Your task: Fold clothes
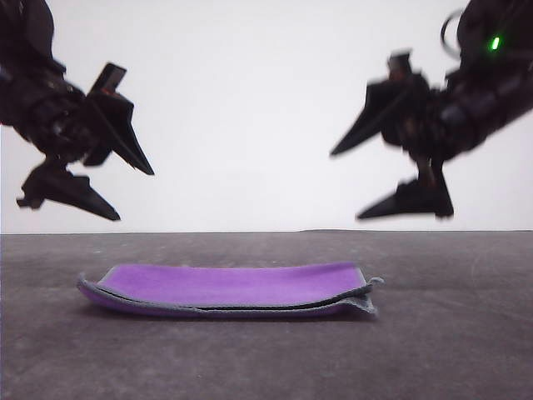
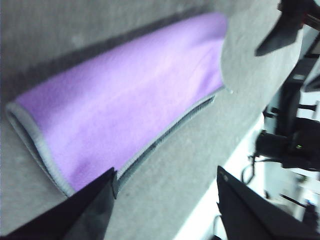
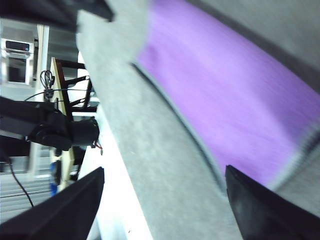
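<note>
Cloth (image 1: pixel 229 287) lies flat on the grey worktop (image 1: pixel 450 333), folded once, purple face up, grey stitched edging along the near side. We have the left gripper (image 1: pixel 100 187) and right gripper (image 1: pixel 391 179) raised above its two ends, jaws apart on both, nothing held. Placement makes sense: each arm sits over its own end, clear of the fabric. We judge the fold is either done or one more fold is due; near edges look slightly misaligned at the right corner.
</note>
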